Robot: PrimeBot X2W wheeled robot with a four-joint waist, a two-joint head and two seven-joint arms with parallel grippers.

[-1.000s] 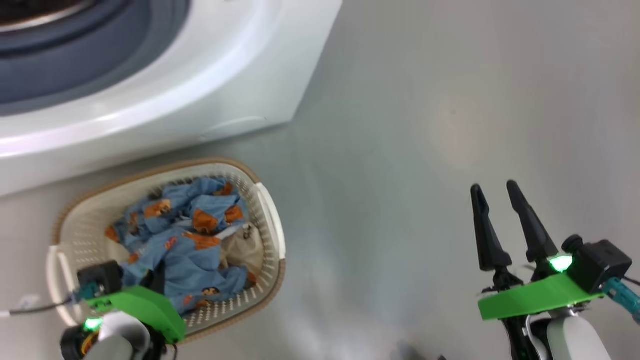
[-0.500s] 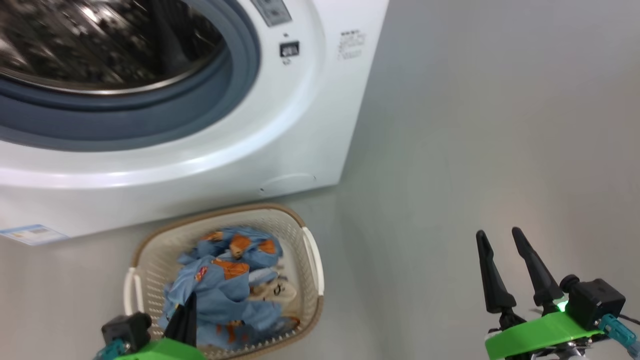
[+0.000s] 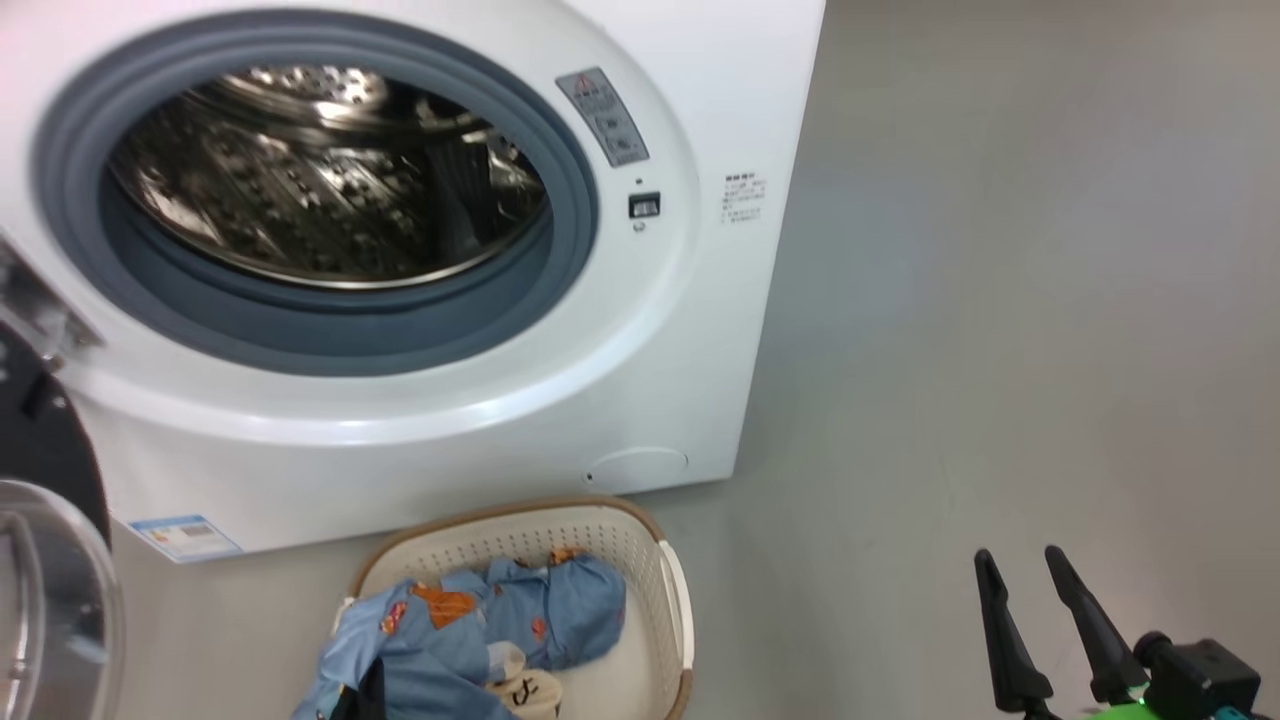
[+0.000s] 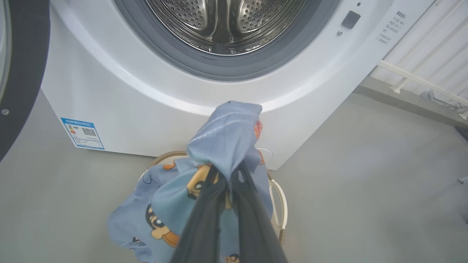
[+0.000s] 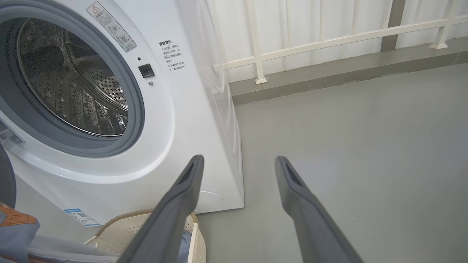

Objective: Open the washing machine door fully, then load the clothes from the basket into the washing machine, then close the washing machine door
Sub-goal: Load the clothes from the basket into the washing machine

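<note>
While I hold the clothes (image 4: 223, 135): left gripper (image 4: 229, 174) clamped on them, lower left, above the basket (image 3: 560, 532).
Right gripper (image 5: 238, 160): fingers apart, lower right.
Washing machine (image 3: 690, 340): upper left; I'd lift higher to clear its rim.

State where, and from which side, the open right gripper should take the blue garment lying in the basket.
Probably the bunched hump of the blue garment by the right wall of the basket, from straight above. It bulges higher than the flat fabric, so the spread fingers of the right gripper could straddle it; the perforated walls bar a sideways approach.
</note>
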